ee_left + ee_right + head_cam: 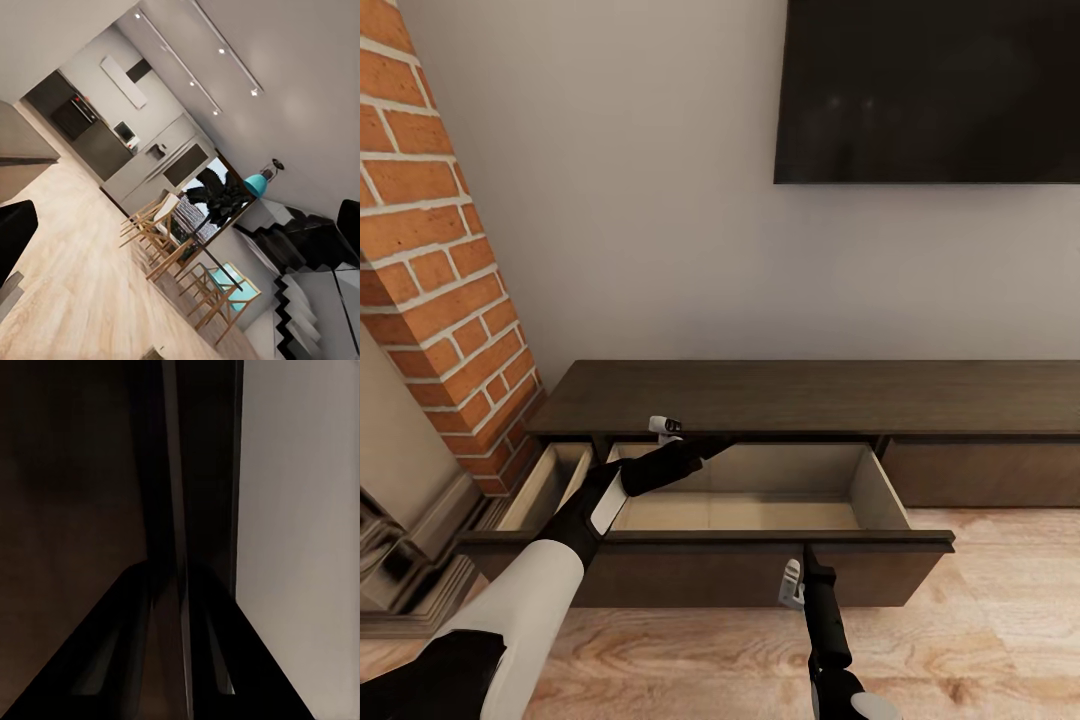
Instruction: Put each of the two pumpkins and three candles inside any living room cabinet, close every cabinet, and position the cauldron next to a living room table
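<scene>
The left arm hangs over the cabinet's wide open drawer (760, 500); I cannot tell that gripper's state. The right gripper (807, 553) pinches the drawer's front edge, fingers (112, 660) closed on it.

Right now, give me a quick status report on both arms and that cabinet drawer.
Left arm held above the open drawer, gripper state unclear. Right gripper at the drawer's front edge, fingers close together. Cabinet drawer pulled out, visible floor bare. Nothing in the way.

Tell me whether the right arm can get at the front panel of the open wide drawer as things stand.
Probably yes. The right end effector already sits at the top edge of the dark-brown wooden front panel of the open drawer of the long, low cabinet, and nothing stands between them. It is gripping the panel.
</scene>
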You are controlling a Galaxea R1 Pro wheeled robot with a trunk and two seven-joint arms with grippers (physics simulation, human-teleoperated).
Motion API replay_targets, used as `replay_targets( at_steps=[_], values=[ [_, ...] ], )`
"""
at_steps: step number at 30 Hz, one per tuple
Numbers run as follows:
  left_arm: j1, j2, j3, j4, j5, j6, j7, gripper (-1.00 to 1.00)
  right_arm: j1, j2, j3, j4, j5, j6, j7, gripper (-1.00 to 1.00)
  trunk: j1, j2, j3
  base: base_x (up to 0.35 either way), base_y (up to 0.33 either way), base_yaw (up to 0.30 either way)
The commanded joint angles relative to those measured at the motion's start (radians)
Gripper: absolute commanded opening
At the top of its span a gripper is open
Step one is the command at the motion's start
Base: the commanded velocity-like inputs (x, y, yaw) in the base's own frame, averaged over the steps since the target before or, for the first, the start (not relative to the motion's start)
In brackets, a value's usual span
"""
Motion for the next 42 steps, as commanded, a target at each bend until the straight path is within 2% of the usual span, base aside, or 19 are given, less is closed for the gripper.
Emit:
replay_targets(
  at_steps=[1,6,7,14,22,42],
  values=[
    [0.000,0.000,0.000,0.000,0.000,0.000,0.000,1.00,0.000,-0.001,-0.005,0.002,-0.010,-0.005,0.010,-1.00,0.000,0.000,0.000,0.000,0.000,0.000],
    [0.000,0.000,0.000,0.000,0.000,0.000,0.000,1.00,0.000,0.001,-0.007,0.002,-0.011,-0.006,0.011,-1.00,0.000,0.000,0.000,0.000,0.000,0.000],
    [0.000,0.000,0.000,0.000,0.000,0.000,0.000,1.00,0.000,0.000,-0.007,0.002,-0.012,-0.006,0.010,1.00,0.000,0.000,0.000,0.000,0.000,0.000],
    [0.000,0.000,0.000,0.000,0.000,0.000,0.000,1.00,0.000,0.000,-0.007,0.001,-0.012,-0.009,0.003,1.00,0.000,0.000,0.000,-0.014,0.000,0.000],
    [0.000,0.000,0.000,0.000,0.000,0.000,0.000,1.00,0.000,0.003,-0.007,0.002,-0.011,-0.010,0.003,1.00,0.000,0.000,0.000,-0.207,0.000,0.000],
    [0.000,-0.003,-0.001,0.000,-0.002,-0.008,0.003,1.00,0.000,0.000,-0.005,0.009,-0.010,-0.010,0.005,1.00,0.000,0.000,0.000,-0.004,0.000,0.000]
  ],
)
